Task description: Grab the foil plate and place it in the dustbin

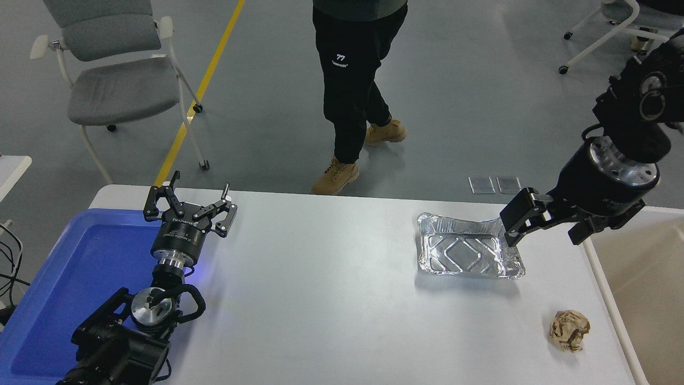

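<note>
Where the white table [331, 299] runs toward 3 o'clock, lies the foil plate [467, 252], flat on the surface, silver and rectangular, rolled rim crinkled, diamond embossing plain on the base; sits at roughly 2 o'clock from the table's middle. Reaching in from the picture's 3 o'clock edge, comes the right gripper [510, 227], black, tip high above the table, only overlapping the plate's far right corner in view; only one finger clearly seen against the foil, not clenched on the rim. Just beyond the table's edge at 4 o'clock, stands the dustbin [649, 283], beige with a white rounded rim, only partly in frame; well apart from the plate. Near the table's 5 o'clock corner, rests a crumpled brown paper ball [569, 330], apart from the plate. At 8 o'clock, parked at the inner edge of the blue tray [64, 278], sits the left gripper [189, 206], fingers spread wide, grasping nothing. Beyond the table at 12 o'clock, stands a person [355, 85] in dark trousers and tan boots on the grey floor; at 11 o'clock, a grey chair [120, 80] beside a yellow floor line [200, 88].
</note>
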